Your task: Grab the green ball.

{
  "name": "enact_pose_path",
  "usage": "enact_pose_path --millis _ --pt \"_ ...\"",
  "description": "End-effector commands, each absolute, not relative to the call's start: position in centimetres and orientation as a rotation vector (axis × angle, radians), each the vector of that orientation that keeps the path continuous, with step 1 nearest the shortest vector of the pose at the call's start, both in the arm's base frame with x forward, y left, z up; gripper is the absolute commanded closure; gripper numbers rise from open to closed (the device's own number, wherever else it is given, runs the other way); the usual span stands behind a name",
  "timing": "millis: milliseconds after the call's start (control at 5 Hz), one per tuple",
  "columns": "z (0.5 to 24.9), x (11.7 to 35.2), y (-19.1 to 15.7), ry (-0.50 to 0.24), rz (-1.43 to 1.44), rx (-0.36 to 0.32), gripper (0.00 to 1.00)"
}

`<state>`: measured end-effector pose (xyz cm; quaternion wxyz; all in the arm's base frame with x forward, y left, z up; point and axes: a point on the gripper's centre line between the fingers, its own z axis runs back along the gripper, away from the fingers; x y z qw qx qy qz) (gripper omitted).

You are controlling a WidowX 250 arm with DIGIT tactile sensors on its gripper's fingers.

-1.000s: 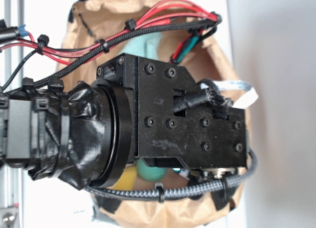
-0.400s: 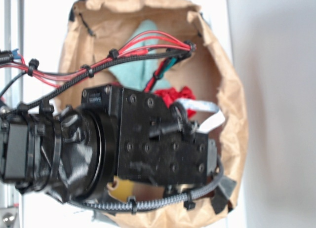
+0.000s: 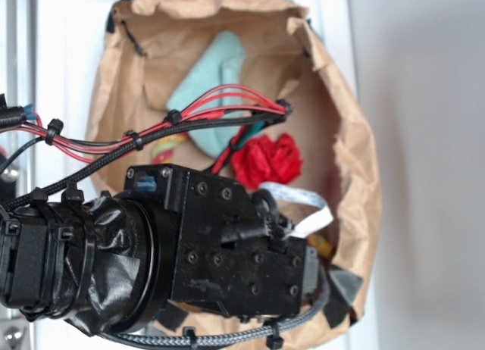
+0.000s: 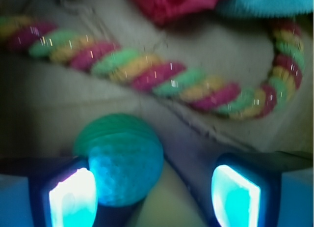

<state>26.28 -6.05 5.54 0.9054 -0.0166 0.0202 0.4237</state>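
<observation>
Between the wide-spread fingers (image 4: 73, 197), green ball (image 4: 120, 160) sits hard against the left pad, off-centre, so closing now may nudge it sideways.

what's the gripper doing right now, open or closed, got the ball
Gripper: open, holding nothing; green ball sits by one finger, not clamped.

Tabletop (image 3: 68, 32): white, brightly lit
Right side: plain grey surface (image 3: 424, 168)
Left edge: metal rail (image 3: 21, 54), upright
Light: even, soft
</observation>
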Motion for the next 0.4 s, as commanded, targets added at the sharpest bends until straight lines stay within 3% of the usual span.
enact_pose_path --millis 0,200 --pt "9.7 26.1 -6.8 0.037 0.842 -0.147 0.00" --pt "10.8 25.7 -6.7 0.041 0.828 -0.158 0.00"
